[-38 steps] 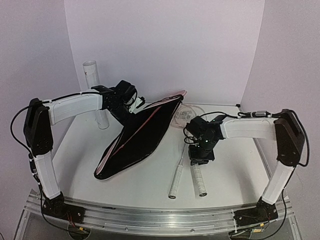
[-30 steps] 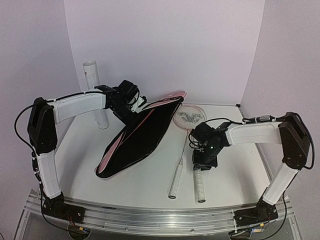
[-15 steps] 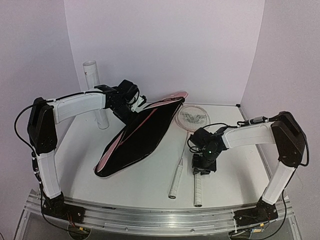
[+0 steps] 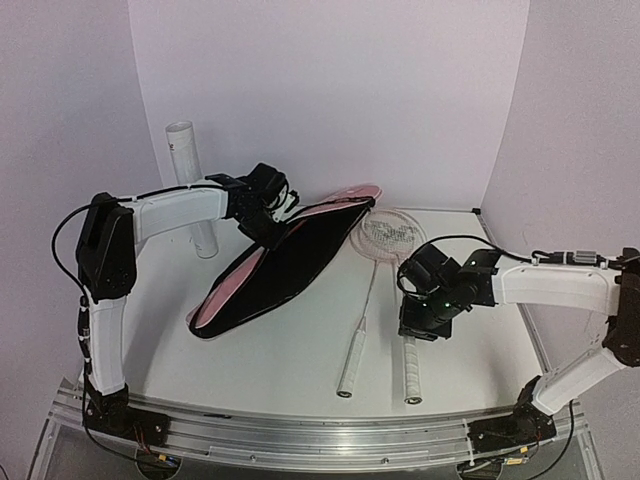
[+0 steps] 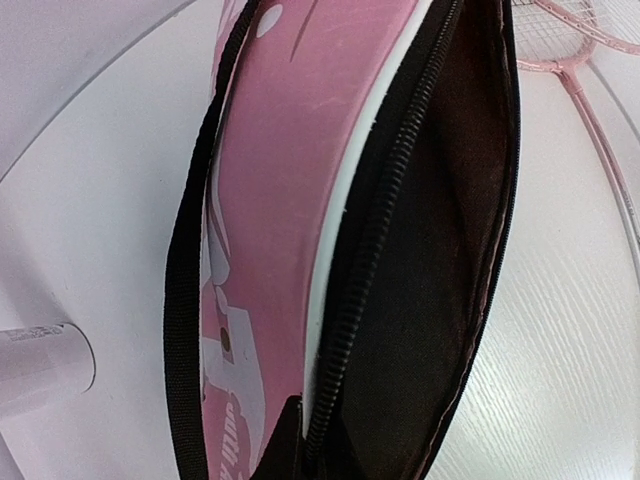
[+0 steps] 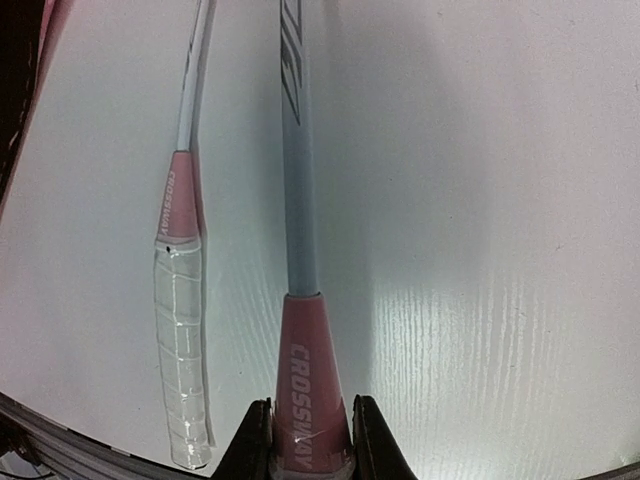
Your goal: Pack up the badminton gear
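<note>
Pink bag (image 4: 280, 270) gapes open showing dark lining (image 5: 440, 280), left gripper (image 4: 275, 215) pinching its rim, right gripper (image 6: 305, 430) clamped on a racket (image 6: 297, 180)

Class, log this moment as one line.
left jaws: shut on pink bag | right jaws: shut on racket handle | other racket: on table

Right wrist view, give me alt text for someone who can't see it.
The right fingers clamp the pink collar of a racket, whose pale shaft runs straight up the picture. A second racket lies apart at picture left on the white table.
</note>
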You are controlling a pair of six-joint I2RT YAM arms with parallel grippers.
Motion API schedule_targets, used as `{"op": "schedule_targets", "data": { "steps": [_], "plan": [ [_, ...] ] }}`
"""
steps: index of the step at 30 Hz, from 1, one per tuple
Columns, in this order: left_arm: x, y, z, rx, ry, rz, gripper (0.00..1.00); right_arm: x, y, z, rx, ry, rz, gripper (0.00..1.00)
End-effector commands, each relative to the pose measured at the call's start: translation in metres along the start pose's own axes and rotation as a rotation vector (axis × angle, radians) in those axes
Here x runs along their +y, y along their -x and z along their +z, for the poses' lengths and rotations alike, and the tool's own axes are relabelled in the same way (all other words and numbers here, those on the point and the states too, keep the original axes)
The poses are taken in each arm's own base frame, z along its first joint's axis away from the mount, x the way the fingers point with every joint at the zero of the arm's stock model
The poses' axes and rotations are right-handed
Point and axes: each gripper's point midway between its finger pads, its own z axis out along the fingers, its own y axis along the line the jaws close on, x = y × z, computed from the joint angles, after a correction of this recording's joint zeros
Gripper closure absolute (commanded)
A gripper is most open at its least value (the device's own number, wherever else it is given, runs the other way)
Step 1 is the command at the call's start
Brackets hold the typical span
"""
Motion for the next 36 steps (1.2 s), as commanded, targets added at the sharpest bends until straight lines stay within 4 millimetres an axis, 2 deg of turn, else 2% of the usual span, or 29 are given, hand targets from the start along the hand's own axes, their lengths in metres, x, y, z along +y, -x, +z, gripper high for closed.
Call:
{"op": "schedule_targets", "data": {
  "steps": [1, 8, 17, 20, 23, 27, 31, 36],
  "plan": [
    [0.011, 0.048, -0.008, -0.148, 0.007, -0.072, 1.0, -0.004, 0.001, 0.005, -0.016, -0.033, 0.019, 1.0],
    [0.024, 0.059, 0.001, -0.181, 0.04, -0.091, 1.0, -0.004, -0.009, -0.008, -0.053, -0.02, 0.018, 1.0],
    [0.023, 0.081, 0.016, -0.225, 0.032, -0.141, 1.0, -0.028, -0.037, -0.031, -0.051, -0.073, 0.01, 1.0],
    [0.022, 0.089, 0.02, -0.241, 0.031, -0.172, 1.0, -0.027, -0.045, -0.036, -0.031, -0.061, -0.027, 1.0],
    [0.023, 0.096, 0.024, -0.252, 0.028, -0.213, 1.0, -0.026, -0.045, -0.045, -0.041, -0.041, -0.032, 1.0],
    [0.027, 0.105, 0.027, -0.277, 0.048, -0.247, 1.0, -0.041, -0.045, -0.058, -0.071, -0.05, -0.002, 1.0],
    [0.04, 0.114, 0.027, -0.314, 0.069, -0.273, 1.0, -0.047, -0.054, -0.06, -0.07, -0.053, -0.026, 1.0],
    [0.061, 0.121, 0.032, -0.348, 0.116, -0.287, 1.0, -0.034, -0.056, -0.071, -0.109, -0.002, -0.126, 1.0]
  ]
}}
